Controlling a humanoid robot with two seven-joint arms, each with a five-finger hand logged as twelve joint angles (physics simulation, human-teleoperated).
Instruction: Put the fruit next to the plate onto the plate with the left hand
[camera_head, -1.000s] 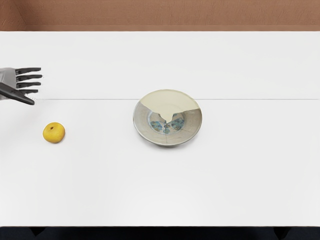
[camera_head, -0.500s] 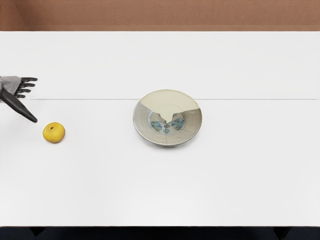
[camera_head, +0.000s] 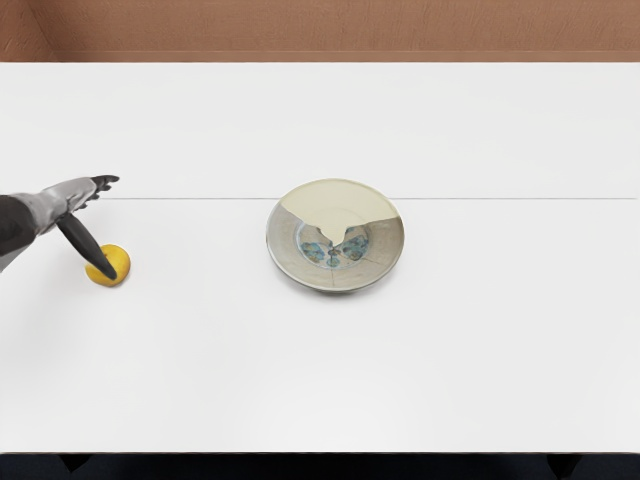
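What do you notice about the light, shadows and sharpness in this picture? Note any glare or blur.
Head view: the light is flat and even; the white table is very bright, almost featureless; the fruit and plate cast barely any shadow; the plate's glaze shows no hard glare; the left hand shows no motion blur, though edges everywhere look slightly soft.

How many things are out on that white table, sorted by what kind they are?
Yellow fruit: 1
Plate: 1
Robot hand, the left hand, open by the fruit: 1
Total: 3
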